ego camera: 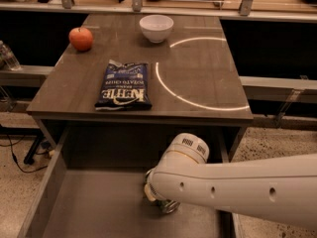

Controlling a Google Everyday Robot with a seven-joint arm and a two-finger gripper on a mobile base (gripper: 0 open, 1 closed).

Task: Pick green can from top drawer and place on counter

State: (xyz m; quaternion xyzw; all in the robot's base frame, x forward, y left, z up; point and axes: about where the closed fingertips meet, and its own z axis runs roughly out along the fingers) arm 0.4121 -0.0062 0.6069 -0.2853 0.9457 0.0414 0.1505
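Note:
The green can [169,207] lies on the floor of the open top drawer [89,207], near the middle. Only its silver end and a sliver of green show below my white arm. My gripper [151,192] is down inside the drawer right at the can, mostly hidden behind my own wrist. The counter [198,68] with its thin white circle line lies above and behind the drawer.
On the counter lie a blue chip bag [124,86] at front left, a red apple [80,38] at back left and a white bowl [156,28] at the back. The drawer's left wall [42,197] and my arm [247,190] bound the space.

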